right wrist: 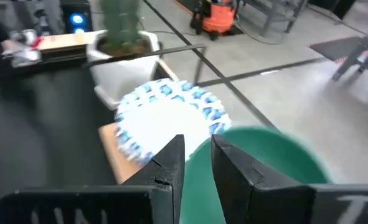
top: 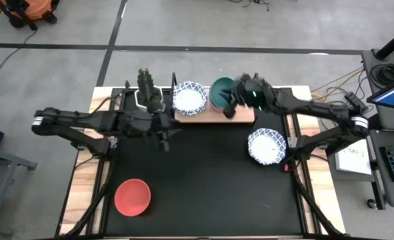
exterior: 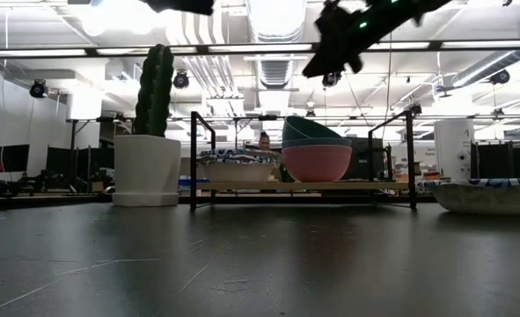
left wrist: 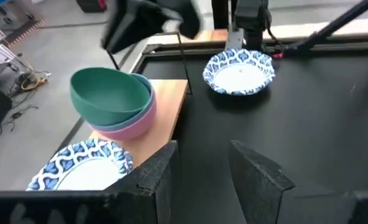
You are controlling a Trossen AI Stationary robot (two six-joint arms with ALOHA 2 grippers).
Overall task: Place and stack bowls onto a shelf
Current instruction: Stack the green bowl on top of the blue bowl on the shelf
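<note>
On the wooden shelf [top: 245,115] at the table's far edge, a green bowl [left wrist: 111,93] nests in a blue bowl [left wrist: 144,107], which nests in a pink one [exterior: 316,164]. Next to this stack on the shelf is a white bowl with a blue pattern [top: 189,98]. Another patterned bowl [top: 267,145] rests on the black mat at the right. A red bowl [top: 132,197] lies near the front left. My right gripper [right wrist: 198,146] hangs open above the green bowl, clear of it. My left gripper [left wrist: 202,149] is open over the mat in front of the shelf, with nothing between its fingers.
A cactus in a white pot [top: 147,93] stands just left of the shelf. Thin black posts [exterior: 192,158] rise at the shelf's corners. The black mat [top: 203,180] is bare between the red bowl and the patterned bowl.
</note>
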